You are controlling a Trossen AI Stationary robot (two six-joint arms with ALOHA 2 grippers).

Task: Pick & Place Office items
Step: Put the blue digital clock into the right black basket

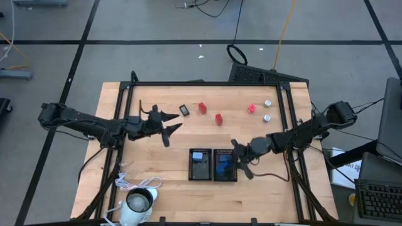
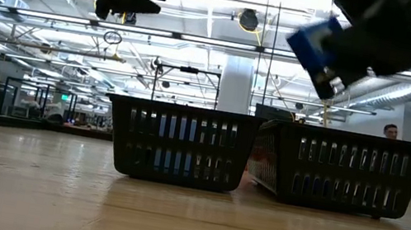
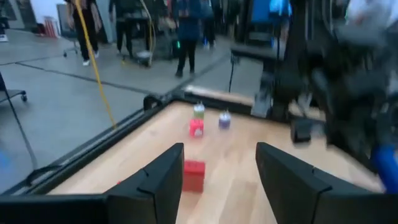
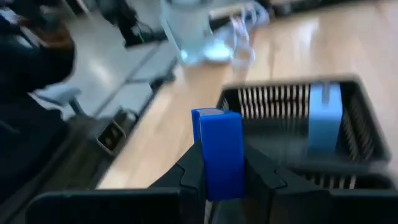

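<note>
My right gripper [image 1: 237,159] is shut on a dark blue block [image 4: 217,155], held high above the table at the right edge of the right black tray [image 1: 225,177]; the block also shows in the low view [image 2: 311,46]. A light blue block [image 1: 198,155] lies in the left black tray [image 1: 201,177]. My left gripper [image 1: 171,125] is open and empty, raised over the table's left half. Three red blocks [image 1: 202,107] [image 1: 218,118] [image 1: 251,108], two silvery round bits [image 1: 267,103] [image 1: 266,117] and a dark piece [image 1: 184,110] lie on the table's far part. My right gripper pinches the dark blue block by its two broad sides, at its lower part [image 4: 219,184], between its two fingers. The block's free end sticks out past the fingertips [image 4: 258,174]. The block is lifted clear of the table and the trays.
The two trays stand side by side at the table's middle front. A white cup-like thing with a cord [image 1: 138,202] stands at the front left corner. A black frame [image 1: 188,83] runs along the table's far edge. People stand in the room beyond.
</note>
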